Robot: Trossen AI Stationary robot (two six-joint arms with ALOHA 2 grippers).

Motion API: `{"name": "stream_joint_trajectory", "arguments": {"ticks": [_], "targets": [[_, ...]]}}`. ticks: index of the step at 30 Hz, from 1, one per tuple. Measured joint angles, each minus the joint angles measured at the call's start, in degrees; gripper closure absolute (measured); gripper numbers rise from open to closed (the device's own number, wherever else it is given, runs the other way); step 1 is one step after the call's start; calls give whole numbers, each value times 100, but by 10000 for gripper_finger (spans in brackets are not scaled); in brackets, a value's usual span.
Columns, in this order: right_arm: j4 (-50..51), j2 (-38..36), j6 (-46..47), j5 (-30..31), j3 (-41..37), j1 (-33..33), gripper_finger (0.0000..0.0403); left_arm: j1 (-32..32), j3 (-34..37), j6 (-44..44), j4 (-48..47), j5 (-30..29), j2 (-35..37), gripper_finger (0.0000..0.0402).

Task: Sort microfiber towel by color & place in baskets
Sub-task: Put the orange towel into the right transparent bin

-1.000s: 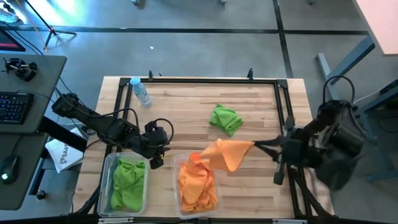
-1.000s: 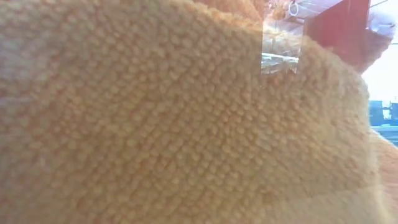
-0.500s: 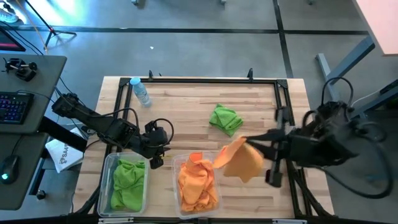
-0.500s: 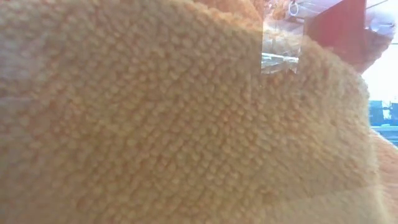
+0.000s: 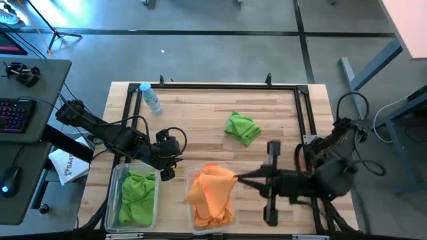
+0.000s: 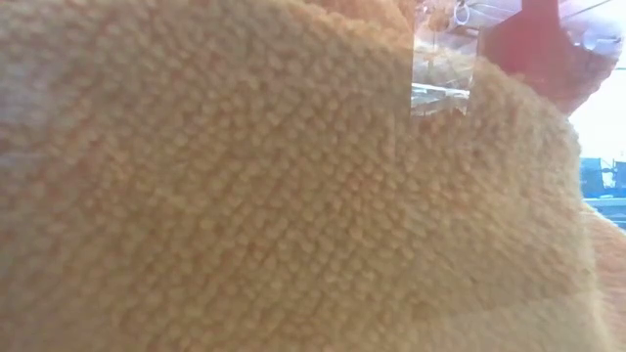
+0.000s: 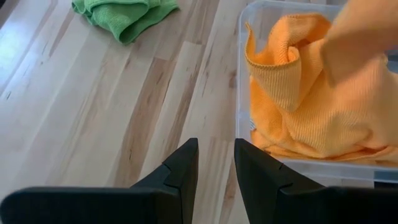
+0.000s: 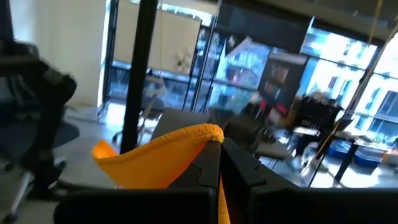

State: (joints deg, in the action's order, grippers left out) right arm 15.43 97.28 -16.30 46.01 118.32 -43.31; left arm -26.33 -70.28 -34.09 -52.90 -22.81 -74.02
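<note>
Orange microfiber towel [image 5: 212,183] clamped at one edge in the right gripper [image 5: 239,180], hanging in the air above the heap of orange towels [image 5: 212,207] that fills the right-hand basket [image 5: 189,175]; in the right wrist view a fold of this orange cloth [image 8: 158,158] is pinched between the two dark fingers [image 8: 205,174], which meet on it. Just beside that basket stands the left-hand basket [image 5: 115,180], holding green towels [image 5: 137,197]. The left gripper [image 5: 168,172] hangs over the gap between the two baskets at their far ends, jaws slightly apart with bare wood between the fingers [image 7: 180,171] and nothing held. One loose green towel [image 5: 242,127] lies crumpled on the worktop [image 5: 200,110], well beyond the orange basket. A small clear water bottle [image 5: 151,97] lies near the worktop's far left corner, well apart from both baskets. The low view is filled by orange cloth [image 6: 245,196] close against the lens
</note>
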Motion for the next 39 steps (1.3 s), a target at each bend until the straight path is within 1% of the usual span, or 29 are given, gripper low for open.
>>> {"name": "stream_joint_trajectory", "arguments": {"ticks": [3, 6, 9, 14, 16, 19, 21, 25, 28, 30, 35, 37, 39], "targets": [[306, 140, 399, 16, -2, 7, 403, 0, 0, 137, 2, 7, 0, 310], [831, 254, 946, 188, 0, 105, 403, 0, 0, 180, 2, 9, 0, 310], [1664, 417, 1840, 191, 0, 281, 403, 0, 0, 192, 2, 9, 0, 310], [3152, 791, 3370, -129, -2, 665, 403, 0, 0, 287, 0, 13, 0, 310], [3494, 977, 3711, -387, -2, 827, 403, -1, 0, 288, -3, 18, 0, 310], [3531, 1285, 3831, -985, -2, 1070, 403, 0, 0, 288, -63, 33, 0, 310], [3340, 1457, 3738, -1421, -4, 1219, 403, 0, 0, 287, -113, 33, 0, 310], [2627, 1710, 3398, -2388, -4, 1472, 403, 0, 0, 281, -231, 37, 0, 310], [2355, 1740, 3282, -2866, -4, 1596, 403, -4, 0, 269, -286, 38, 0, 310], [2396, 1737, 3400, -3195, -2, 1666, 403, -22, 0, 267, -300, 60, 0, 310], [3385, 1742, 4303, -3975, -2, 1758, 403, -165, 0, 267, -304, 130, 0, 310], [4004, 1740, 4653, -4009, -2, 1746, 403, -217, 0, 271, -304, 130, 0, 310], [4524, 1744, 4871, -3879, -50, 1692, 403, -262, 0, 271, -306, 128, 0, 310]]}}
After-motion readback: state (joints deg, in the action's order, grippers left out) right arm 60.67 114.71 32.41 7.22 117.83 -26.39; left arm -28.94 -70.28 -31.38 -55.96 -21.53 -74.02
